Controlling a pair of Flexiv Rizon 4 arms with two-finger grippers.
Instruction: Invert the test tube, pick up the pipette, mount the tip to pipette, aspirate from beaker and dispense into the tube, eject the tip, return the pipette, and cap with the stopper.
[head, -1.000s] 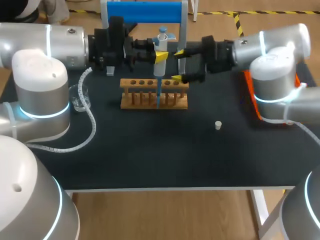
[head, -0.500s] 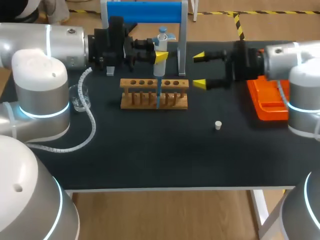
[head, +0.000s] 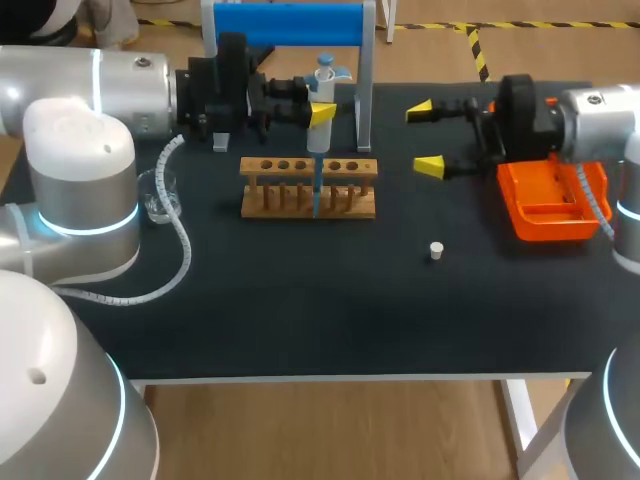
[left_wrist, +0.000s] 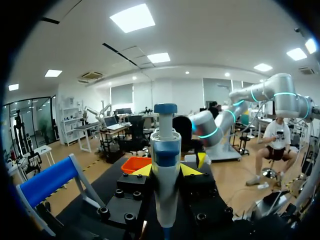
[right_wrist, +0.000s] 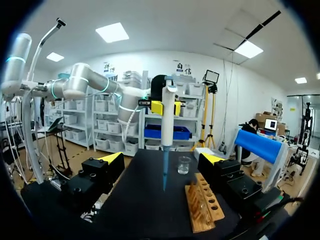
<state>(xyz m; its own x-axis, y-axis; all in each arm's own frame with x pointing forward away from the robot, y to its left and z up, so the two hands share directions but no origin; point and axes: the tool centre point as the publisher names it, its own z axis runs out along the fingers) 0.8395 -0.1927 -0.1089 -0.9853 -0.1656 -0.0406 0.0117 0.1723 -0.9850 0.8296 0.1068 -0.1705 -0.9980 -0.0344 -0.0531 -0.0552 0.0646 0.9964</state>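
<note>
Left tool (head: 318, 113): gripping the pipette (head: 323, 78) upright at upper centre, its blue tip pointing down at the wooden rack (head: 308, 190).
Right tool (head: 428, 138): standing open at upper right, beside the orange tray (head: 548, 208).
Stopper (head: 436, 250): lying on the tabletop (head: 300, 300), right of centre.
Beaker (head: 160, 195): sitting at left.

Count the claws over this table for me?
2. The left gripper holds the pipette above the wooden rack; the right gripper hangs open near the orange tray.

Wooden rack (head: 308, 166), matt black table (head: 300, 300), glossy white plastic pipette (head: 319, 141)
</note>
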